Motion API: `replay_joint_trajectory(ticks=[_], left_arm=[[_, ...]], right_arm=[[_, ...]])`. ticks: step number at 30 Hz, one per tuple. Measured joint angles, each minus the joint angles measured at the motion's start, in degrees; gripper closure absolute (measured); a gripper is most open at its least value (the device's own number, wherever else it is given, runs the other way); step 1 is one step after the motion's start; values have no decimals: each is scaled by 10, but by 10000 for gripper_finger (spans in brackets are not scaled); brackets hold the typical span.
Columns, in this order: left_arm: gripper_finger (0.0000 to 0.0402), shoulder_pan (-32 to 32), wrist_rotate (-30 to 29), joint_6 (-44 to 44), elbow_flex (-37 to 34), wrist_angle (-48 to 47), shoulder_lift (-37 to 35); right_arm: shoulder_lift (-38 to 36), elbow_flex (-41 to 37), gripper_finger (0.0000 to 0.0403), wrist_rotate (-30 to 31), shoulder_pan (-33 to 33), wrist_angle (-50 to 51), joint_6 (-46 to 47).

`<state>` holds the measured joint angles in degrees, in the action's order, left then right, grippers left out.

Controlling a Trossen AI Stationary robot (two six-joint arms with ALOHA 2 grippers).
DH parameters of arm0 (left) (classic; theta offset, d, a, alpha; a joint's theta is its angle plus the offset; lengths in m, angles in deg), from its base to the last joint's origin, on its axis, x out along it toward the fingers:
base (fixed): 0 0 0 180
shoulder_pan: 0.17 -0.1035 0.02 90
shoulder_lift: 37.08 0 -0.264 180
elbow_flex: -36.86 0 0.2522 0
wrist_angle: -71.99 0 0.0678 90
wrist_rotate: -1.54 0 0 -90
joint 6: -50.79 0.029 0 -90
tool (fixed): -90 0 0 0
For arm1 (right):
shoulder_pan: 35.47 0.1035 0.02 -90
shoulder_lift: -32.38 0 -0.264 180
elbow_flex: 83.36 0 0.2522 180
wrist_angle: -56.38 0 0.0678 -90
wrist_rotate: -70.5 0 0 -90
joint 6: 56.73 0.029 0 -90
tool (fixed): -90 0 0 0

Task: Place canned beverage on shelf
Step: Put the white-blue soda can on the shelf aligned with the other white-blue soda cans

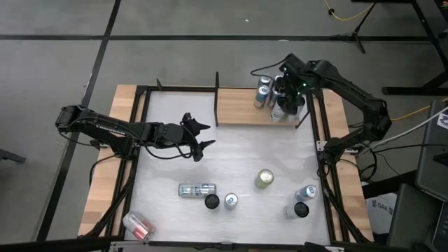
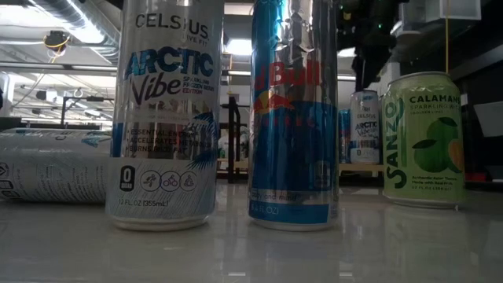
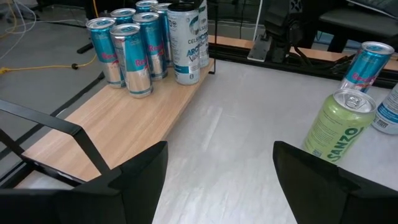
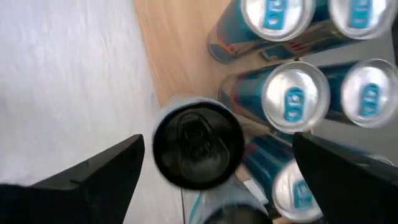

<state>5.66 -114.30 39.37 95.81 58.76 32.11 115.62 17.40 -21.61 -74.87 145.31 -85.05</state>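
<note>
Two dark fingers of the right gripper [image 4: 214, 162] stand wide apart, one on either side of a white Celsius can with a black lid [image 4: 198, 144], touching neither wall as far as the wrist view shows. That can stands upright on the shelf [image 1: 241, 105], a small light-brown wooden board with thin black uprights, at the table's far edge. In the high view the right gripper [image 1: 288, 94] hangs over the shelf's right end, above a tight cluster of silver-topped blue Red Bull cans [image 4: 293, 96] packed just beside the white can.

Left gripper [image 1: 199, 136] waits over the middle-left of the white table [image 1: 245, 150], fingers parted and holding nothing.

Remaining stock on the table: a pale green Sanzo can [image 1: 264, 178] upright near the centre, a white can lying on its side [image 1: 197, 190], a black-lidded can [image 1: 212, 202] and a silver-lidded one [image 1: 230, 201] beside it, more cans toward the right edge, and a red can lying down [image 1: 138, 226] at the near left corner.

Handling assessment: these are thin aluminium cylinders, rigid if full but easily dented when squeezed hard, with smooth, slippery printed walls. Full weight cannot be confirmed. Best hold, in my judgement, is across the mid-body with the fingers level, lifted straight up; the tight packing on the shelf leaves little room, so a knock to a neighbour is the main risk.
</note>
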Motion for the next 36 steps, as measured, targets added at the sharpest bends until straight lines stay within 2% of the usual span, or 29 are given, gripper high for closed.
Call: replay_joint_trajectory(ticks=[6, 11, 16, 19, 26, 30, 36], left_arm=[[119, 0, 0, 0, 0, 0, 0], [119, 0, 0, 0, 0, 0, 0], [119, 0, 0, 0, 0, 0, 0], [119, 0, 0, 0, 0, 0, 0], [119, 0, 0, 0, 0, 0, 0], [119, 0, 0, 0, 0, 0, 0], [119, 0, 0, 0, 0, 0, 0]], right_arm=[[-6, 66, 3, -22, 3, 82, 52], [-38, 81, 3, -33, 47, 104, 83], [-80, 81, 3, -35, 139, 104, 151], [-95, 81, 3, -35, 216, 104, 202], [-104, 81, 3, -35, 382, 103, 340], [-102, 81, 3, -40, 450, 97, 387], [-91, 81, 3, -52, 524, 16, 466]])
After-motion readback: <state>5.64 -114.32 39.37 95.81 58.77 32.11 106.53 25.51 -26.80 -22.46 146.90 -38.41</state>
